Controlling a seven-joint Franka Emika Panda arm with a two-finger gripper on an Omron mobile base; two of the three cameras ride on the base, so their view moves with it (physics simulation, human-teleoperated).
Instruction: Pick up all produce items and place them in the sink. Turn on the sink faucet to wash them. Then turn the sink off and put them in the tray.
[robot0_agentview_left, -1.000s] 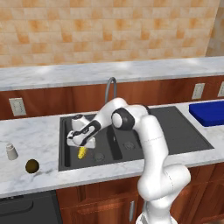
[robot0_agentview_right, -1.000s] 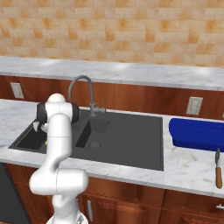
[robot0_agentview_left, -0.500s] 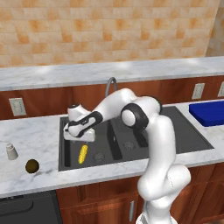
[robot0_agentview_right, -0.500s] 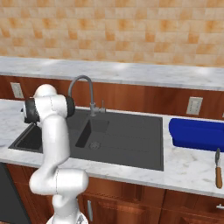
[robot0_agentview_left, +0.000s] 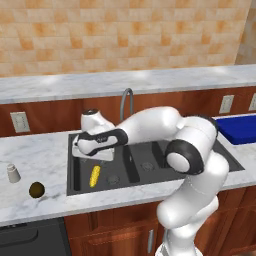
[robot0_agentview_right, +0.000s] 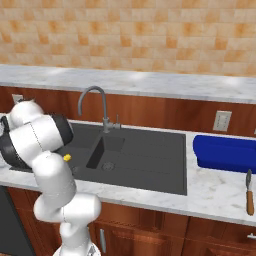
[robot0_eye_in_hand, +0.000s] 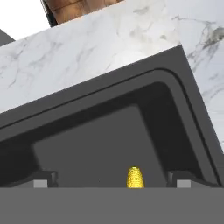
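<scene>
The yellow corn cob (robot0_agentview_left: 94, 175) lies on the floor of the sink's (robot0_agentview_left: 150, 149) wide left basin, and its tip peeks past the arm (robot0_agentview_right: 66, 157). My gripper (robot0_agentview_left: 82, 152) hovers above that basin's left part, open, with nothing held. In the hand view the fingertips (robot0_eye_in_hand: 43, 180) stand far apart and the corn cob (robot0_eye_in_hand: 135, 178) lies below, between them. The round olive-brown fruit (robot0_agentview_left: 36, 189) rests on the counter left of the sink. The gooseneck faucet (robot0_agentview_left: 127, 101) rises behind the sink, and the blue tray (robot0_agentview_left: 241, 129) sits on the counter at the far right.
A small grey-white shaker (robot0_agentview_left: 13, 173) stands on the counter near the fruit. A wooden-handled utensil (robot0_agentview_right: 249, 193) lies in front of the tray (robot0_agentview_right: 225, 152). The faucet (robot0_agentview_right: 95, 102) arches over the divider between the basins. Wall outlets sit on the backsplash.
The jaws opened wide and left the corn cob on the basin floor. The hand lifted off it and stayed over the basin's left side.
</scene>
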